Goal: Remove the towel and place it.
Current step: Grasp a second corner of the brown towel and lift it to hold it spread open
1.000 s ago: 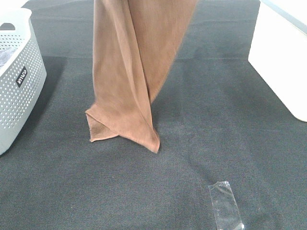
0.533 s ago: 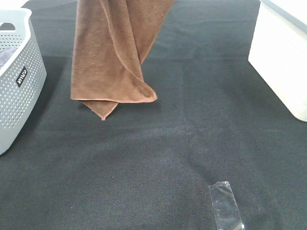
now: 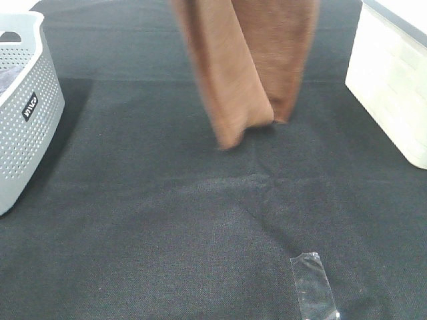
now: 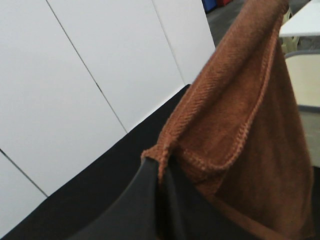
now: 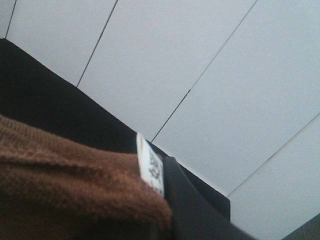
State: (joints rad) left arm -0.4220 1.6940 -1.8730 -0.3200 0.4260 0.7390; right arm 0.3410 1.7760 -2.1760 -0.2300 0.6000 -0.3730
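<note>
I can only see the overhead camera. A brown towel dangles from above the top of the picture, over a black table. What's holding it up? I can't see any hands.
Observer: In the left wrist view, the left arm's jaws are shut on a stitched edge of the towel, and the cloth hangs from there.
Operator: So it's just that one arm?
Observer: No. In the right wrist view, the right arm's jaws are shut on the towel too, at the corner with a small white tag.
</note>
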